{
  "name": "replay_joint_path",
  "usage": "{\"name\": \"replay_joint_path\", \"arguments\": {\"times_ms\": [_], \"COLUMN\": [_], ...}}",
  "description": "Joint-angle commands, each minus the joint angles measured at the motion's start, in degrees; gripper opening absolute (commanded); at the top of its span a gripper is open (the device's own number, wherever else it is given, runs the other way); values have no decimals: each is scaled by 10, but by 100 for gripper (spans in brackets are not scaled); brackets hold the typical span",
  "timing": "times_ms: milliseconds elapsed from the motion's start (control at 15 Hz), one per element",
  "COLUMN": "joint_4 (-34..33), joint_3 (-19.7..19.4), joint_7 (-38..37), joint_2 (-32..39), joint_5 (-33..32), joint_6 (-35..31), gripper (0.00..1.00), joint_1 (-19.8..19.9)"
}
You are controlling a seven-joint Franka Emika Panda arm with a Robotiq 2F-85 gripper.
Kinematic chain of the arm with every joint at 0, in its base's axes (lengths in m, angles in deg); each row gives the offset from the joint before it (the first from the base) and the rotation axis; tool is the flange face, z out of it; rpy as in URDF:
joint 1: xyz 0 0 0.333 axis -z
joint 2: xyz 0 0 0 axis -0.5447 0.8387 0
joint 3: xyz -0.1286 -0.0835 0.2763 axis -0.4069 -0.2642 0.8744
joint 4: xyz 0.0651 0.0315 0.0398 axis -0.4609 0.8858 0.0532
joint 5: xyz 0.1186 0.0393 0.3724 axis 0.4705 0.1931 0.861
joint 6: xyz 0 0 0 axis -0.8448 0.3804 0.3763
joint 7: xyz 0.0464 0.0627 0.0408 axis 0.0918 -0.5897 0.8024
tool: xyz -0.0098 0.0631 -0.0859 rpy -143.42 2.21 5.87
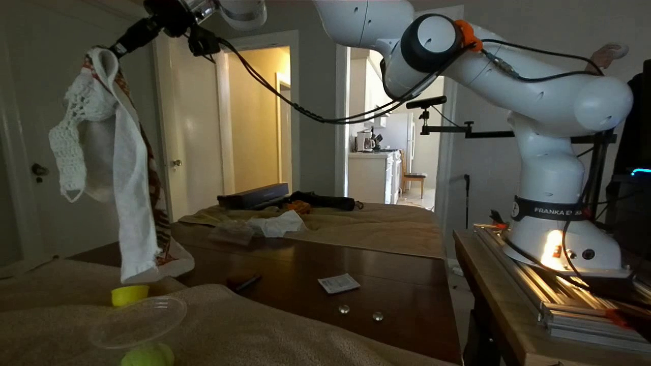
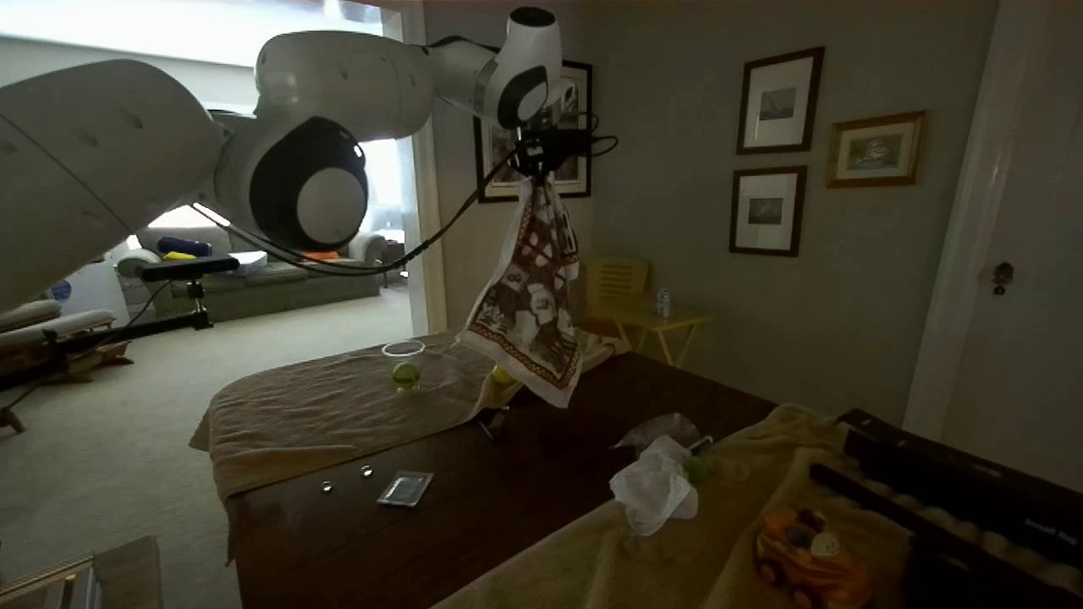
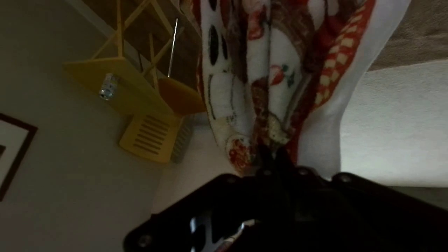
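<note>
while tight in the clamped tool (image 3: 273, 151), a printed towel (image 2: 531, 309), long axis near-vertical, free end downward

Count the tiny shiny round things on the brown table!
2. One round thing lies beside the flat packet; the other round thing is farther from it, nearer the robot's base. The hanging towel may hide more.

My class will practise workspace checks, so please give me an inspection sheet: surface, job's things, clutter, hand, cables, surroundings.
Surface: dark table, partly under brown cloths.
Job's things: printed towel hanging; whether it touches the table is unclear.
Clutter: packet, two small shiny things, crumpled white sheet, orange toy.
Hand: shut on the towel's top.
Cables: black, looping below the arm.
Surroundings: yellow chair, framed pictures, door; a person's hand above the arm.
</note>
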Motion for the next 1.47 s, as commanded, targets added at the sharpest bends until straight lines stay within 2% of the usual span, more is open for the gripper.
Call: {"name": "replay_joint_path", "arguments": {"times_ms": [0,133,467,800,1000,1200,1400], "joint_4": [2,3,4,2,8,14,7], "joint_3": [21,23,11,21,17,18,21], "joint_7": [68,82,61,113,132,195,229], "joint_2": [-4,-2,-6,-8,-9,-15,-11], "joint_5": [18,23,19,21,13,9,17], "joint_6": [26,37,25,30,57,117,138], "gripper": [1,1,1,1,1,1,1], "joint_1": [12,16,25,29,22,13,4]}}
